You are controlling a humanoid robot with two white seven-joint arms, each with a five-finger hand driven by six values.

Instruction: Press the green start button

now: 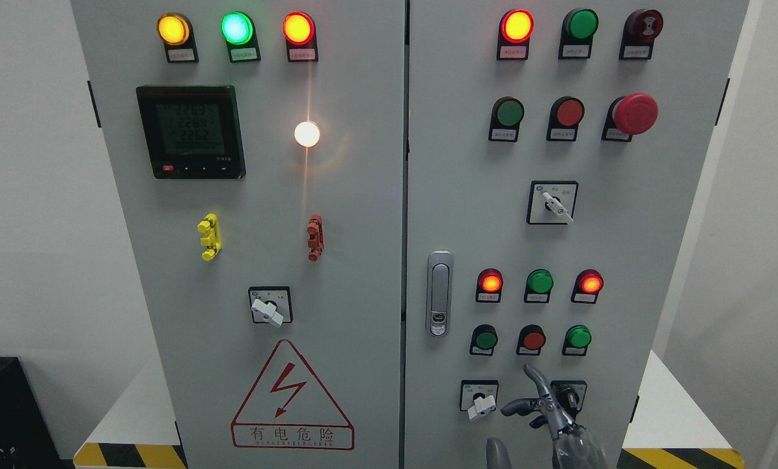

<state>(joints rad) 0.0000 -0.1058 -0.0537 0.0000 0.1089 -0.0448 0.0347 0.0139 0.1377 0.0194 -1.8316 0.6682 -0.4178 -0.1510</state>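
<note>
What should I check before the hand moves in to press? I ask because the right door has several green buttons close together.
1. Hand in view: ok. The right hand shows at the bottom of the right door.
2. Finger ready to press: ok. One finger points up, the others are spread out to the left.
3. Contact with a button: not ok. The fingertip is below the lower button row, touching none.
4. Target identified: cannot tell. The green buttons at and are both near, and the labels are unreadable.
5. Red button risk: not ok. It sits right above the fingertip.
6. Left hand: cannot tell, it is not in view.
</note>
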